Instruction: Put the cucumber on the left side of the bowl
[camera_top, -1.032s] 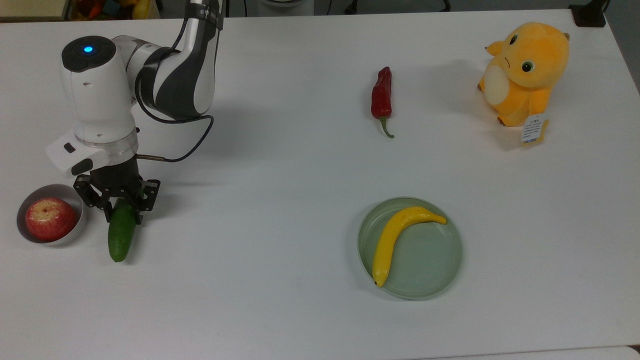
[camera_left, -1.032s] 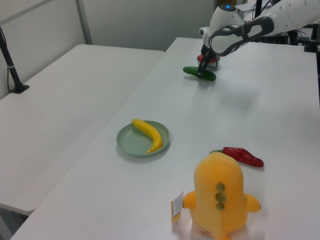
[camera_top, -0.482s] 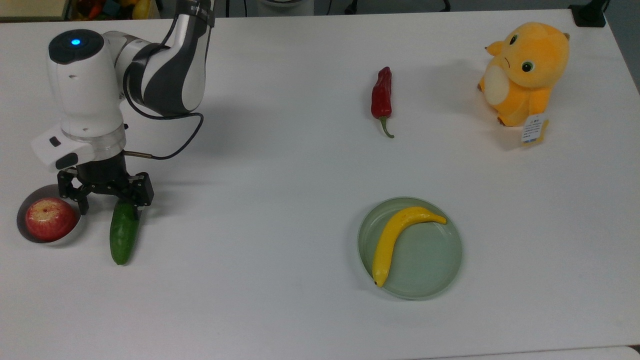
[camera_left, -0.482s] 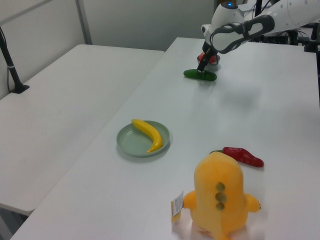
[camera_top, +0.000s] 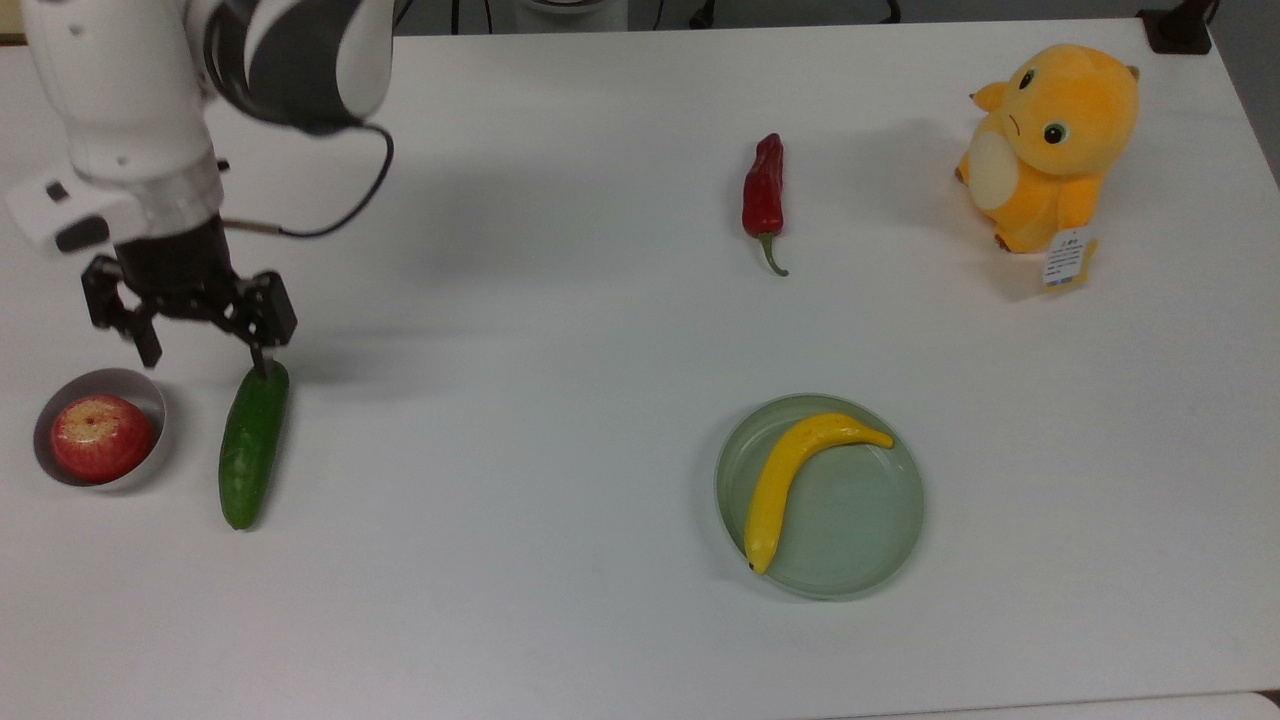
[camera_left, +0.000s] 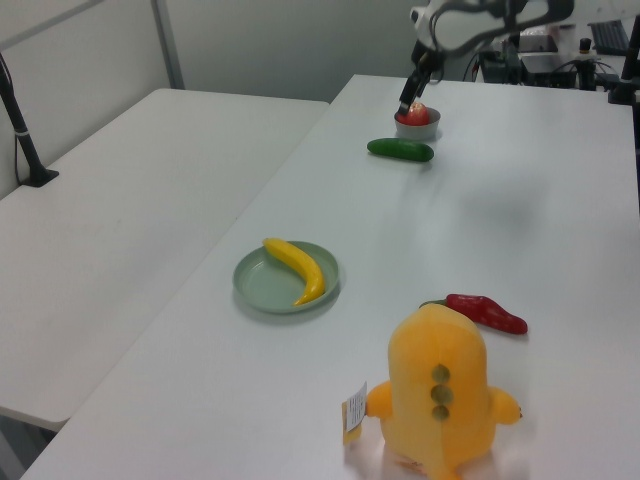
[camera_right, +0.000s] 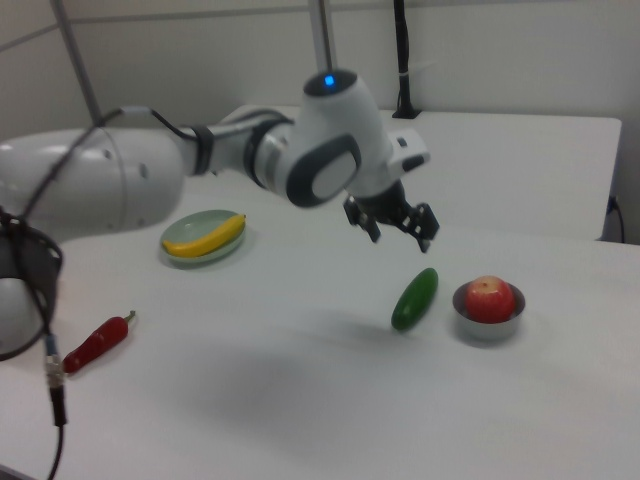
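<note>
The dark green cucumber (camera_top: 252, 445) lies flat on the white table just to the right of the small white bowl (camera_top: 145, 395) in the top view; the bowl holds a red apple (camera_top: 100, 450). In the right view the cucumber (camera_right: 415, 298) lies to the left of the bowl (camera_right: 488, 323). In the left view the cucumber (camera_left: 400, 150) sits in front of the bowl (camera_left: 418, 128). My gripper (camera_top: 200, 365) hangs open above the cucumber's far end, lifted clear of it (camera_right: 400, 232), with nothing between its fingers.
A pale-green dish (camera_top: 870, 520) holding a yellow banana (camera_top: 790, 480) sits right of centre in the top view. A red chili pepper (camera_top: 763, 195) and an orange plush toy (camera_top: 1050, 145) lie further back. The arm's cable (camera_top: 340, 205) loops beside the wrist.
The gripper let go of the cucumber, opened wide and rose up and away from it. The cucumber now rests on the table beside the bowl.
</note>
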